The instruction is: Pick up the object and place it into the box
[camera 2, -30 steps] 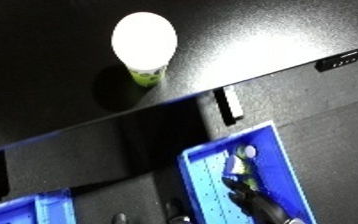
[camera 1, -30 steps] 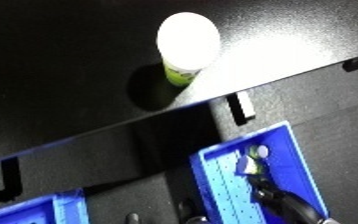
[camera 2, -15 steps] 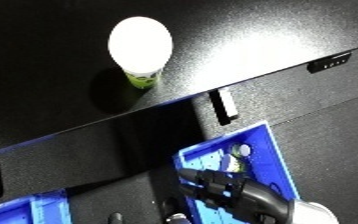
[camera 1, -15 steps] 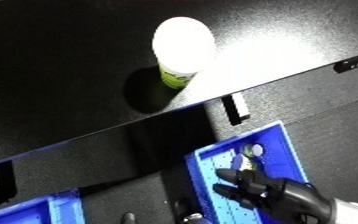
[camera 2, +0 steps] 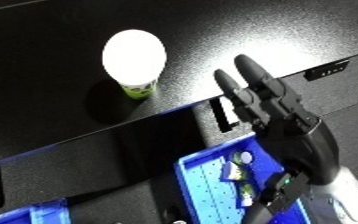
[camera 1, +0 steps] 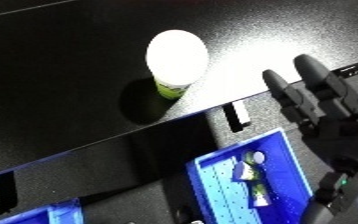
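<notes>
A small container with a white lid and green body (camera 1: 176, 62) stands on the black table (camera 1: 60, 75), back from its front edge. My right hand (camera 2: 269, 107) is raised at the table's front edge, to the right of the container and apart from it, fingers straight and holding nothing. Below the table edge sits a blue bin (camera 1: 246, 185) with a few small items inside. My left hand shows in neither view.
A second blue bin (camera 2: 42, 214) peeks in at the lower left corner. Black brackets (camera 1: 238, 115) hang from the table's front edge. The tabletop stretches dark to the left of the container.
My right hand has risen from over the blue bin to the table's front edge, its fingers now extended near the container. The camera has shifted slightly.
</notes>
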Motion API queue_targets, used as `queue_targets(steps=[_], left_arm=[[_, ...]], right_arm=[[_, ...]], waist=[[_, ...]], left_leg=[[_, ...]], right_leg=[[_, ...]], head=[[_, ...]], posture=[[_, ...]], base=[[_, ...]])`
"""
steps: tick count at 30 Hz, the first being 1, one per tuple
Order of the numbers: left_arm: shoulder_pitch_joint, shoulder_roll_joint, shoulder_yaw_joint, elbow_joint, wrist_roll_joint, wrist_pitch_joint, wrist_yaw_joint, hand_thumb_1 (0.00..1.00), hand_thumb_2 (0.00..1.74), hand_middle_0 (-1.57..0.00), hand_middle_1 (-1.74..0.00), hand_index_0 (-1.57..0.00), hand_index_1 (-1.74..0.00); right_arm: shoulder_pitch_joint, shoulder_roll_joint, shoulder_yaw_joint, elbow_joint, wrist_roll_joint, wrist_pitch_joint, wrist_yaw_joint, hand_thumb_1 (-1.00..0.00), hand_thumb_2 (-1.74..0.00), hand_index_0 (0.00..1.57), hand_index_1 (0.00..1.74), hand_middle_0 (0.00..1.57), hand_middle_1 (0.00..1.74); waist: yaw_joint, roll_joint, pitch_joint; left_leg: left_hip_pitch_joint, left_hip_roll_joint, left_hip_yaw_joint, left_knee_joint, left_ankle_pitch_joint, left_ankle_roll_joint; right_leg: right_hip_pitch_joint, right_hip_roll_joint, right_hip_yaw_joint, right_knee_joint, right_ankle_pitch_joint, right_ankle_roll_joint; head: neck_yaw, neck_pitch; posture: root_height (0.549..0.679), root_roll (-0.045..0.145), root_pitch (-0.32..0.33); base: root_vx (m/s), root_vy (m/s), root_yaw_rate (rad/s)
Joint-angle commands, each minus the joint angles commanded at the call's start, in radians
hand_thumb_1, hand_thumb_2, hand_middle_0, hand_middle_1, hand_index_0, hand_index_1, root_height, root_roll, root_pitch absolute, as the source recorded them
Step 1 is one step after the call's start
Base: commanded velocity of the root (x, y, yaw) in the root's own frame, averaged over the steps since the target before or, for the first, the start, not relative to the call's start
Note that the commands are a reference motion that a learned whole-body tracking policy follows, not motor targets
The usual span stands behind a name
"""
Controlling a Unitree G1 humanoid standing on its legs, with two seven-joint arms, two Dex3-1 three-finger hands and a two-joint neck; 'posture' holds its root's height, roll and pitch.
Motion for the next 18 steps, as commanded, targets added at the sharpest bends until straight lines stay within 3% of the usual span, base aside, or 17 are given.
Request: queue_targets(steps=[3, 10, 18], left_arm=[[0.006, -0.008, -0.013, -0.018, -0.004, 0.001, 0.010, 0.00, 0.00, 0.00, 0.00, 0.00, 0.00], [-0.007, -0.009, -0.048, -0.058, -0.001, 0.023, 0.038, 0.00, 0.00, 0.00, 0.00, 0.00, 0.00], [-0.018, -0.004, -0.092, -0.074, 0.008, 0.038, 0.039, 0.00, 0.00, 0.00, 0.00, 0.00, 0.00]], right_arm=[[-0.036, -0.005, 0.008, 0.046, -0.033, 0.008, -0.102, 0.00, 0.00, 0.00, 0.00, 0.00, 0.00], [-0.189, -0.059, 0.103, 0.083, -0.144, 0.068, -0.303, 0.00, 0.00, 0.00, 0.00, 0.00, 0.00], [-0.357, -0.119, 0.211, 0.204, -0.212, 0.167, -0.359, 0.00, 0.00, 0.00, 0.00, 0.00, 0.00]], waist=[[0.008, 0.006, 0.005], [0.040, 0.016, 0.022], [0.089, 0.031, 0.024]], left_leg=[[0.001, -0.005, -0.006, -0.008, 0.008, 0.0018], [-0.013, -0.018, -0.026, -0.024, 0.032, -0.0051], [-0.037, -0.035, -0.051, -0.004, 0.038, -0.0055]], right_leg=[[-0.001, 0.0014, 0.003, 0.000, 0.002, -0.0036], [-0.010, 0.0029, -0.004, -0.005, 0.009, -0.0130], [-0.025, -0.0053, -0.017, 0.023, -0.002, -0.0311]], head=[[0.020, 0.036], [0.082, 0.101], [0.125, 0.118]], posture=[[0.639, 0.038, -0.038], [0.640, 0.043, -0.033], [0.637, 0.053, -0.038]], base=[[0.040, 0.009, 0.034], [0.007, -0.021, 0.097], [0.015, -0.011, 0.091]])
